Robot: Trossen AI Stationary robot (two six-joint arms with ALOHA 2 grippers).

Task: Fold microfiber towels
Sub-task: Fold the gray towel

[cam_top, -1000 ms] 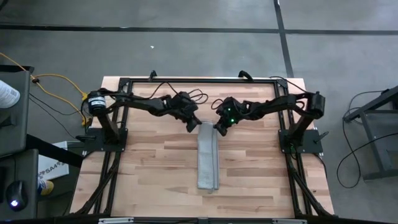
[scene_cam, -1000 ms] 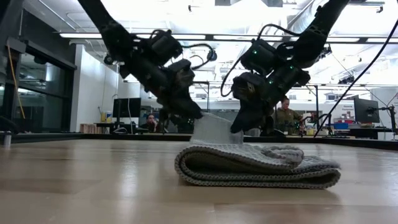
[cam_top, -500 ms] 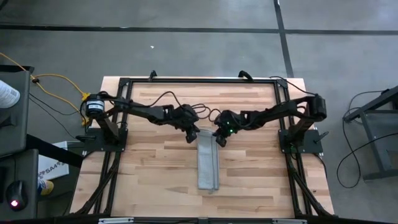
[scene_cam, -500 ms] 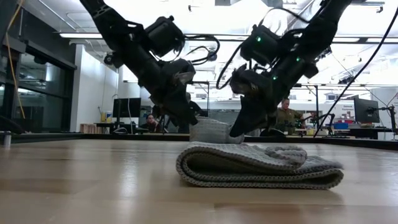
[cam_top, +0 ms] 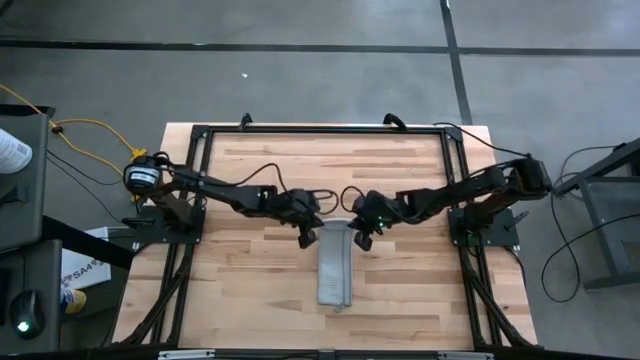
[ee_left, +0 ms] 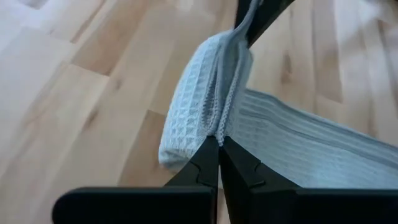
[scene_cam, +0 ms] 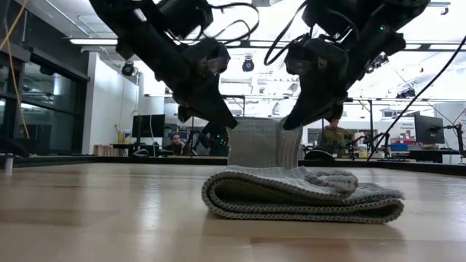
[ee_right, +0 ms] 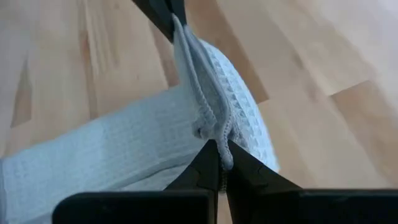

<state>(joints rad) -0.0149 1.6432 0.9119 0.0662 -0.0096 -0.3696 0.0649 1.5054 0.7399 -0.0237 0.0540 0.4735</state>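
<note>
My left claw (cam_top: 308, 237) and my right claw (cam_top: 362, 238) were each clamped tight on a corner of the far end of the microfiber towel (cam_top: 334, 275), which lay as a long folded strip down the middle of the desk (cam_top: 240, 280). That end stood lifted between them, the rest resting flat. To fold it well, I judged I should carry both corners level and in step toward the near end, keep the edge taut, and lay it square on the lower layers before letting go.
</note>
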